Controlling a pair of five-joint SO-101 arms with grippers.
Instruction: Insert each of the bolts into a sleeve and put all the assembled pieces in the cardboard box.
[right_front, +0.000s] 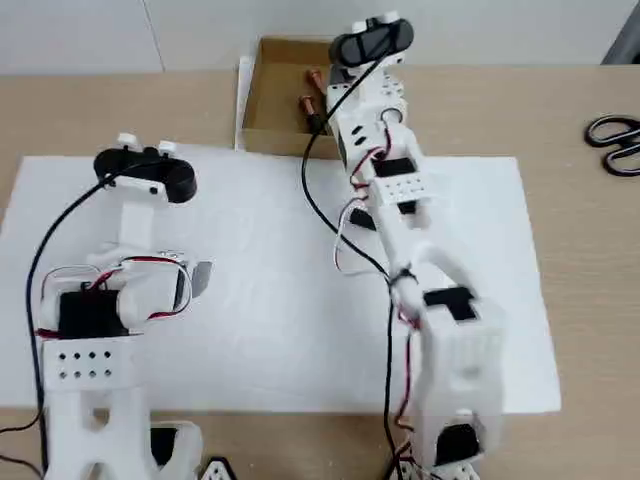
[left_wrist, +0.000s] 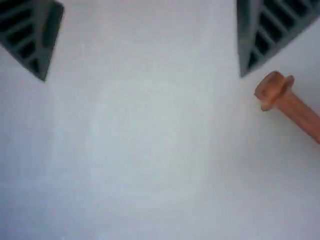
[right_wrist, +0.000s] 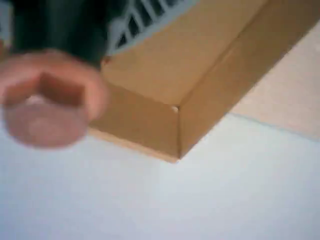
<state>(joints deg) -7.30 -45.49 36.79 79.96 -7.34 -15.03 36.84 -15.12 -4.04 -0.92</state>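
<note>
The cardboard box (right_front: 275, 95) sits at the far edge of the white foam sheet (right_front: 270, 330). 2 orange pieces (right_front: 312, 76) show inside it, the nearer one beside the right gripper (right_front: 322, 112). That gripper hangs at the box's near wall, clamped on a held bolt (right_wrist: 45, 102) with a blurred orange hex head and a black sleeve (right_wrist: 50, 25) behind it. The left gripper (left_wrist: 142, 75) is spread wide and holds nothing. It hovers over the foam, with 1 loose bolt (left_wrist: 287, 105) lying just beside a finger. Scissors (right_front: 615, 140) lie well apart on the table (right_front: 100, 100).
</note>
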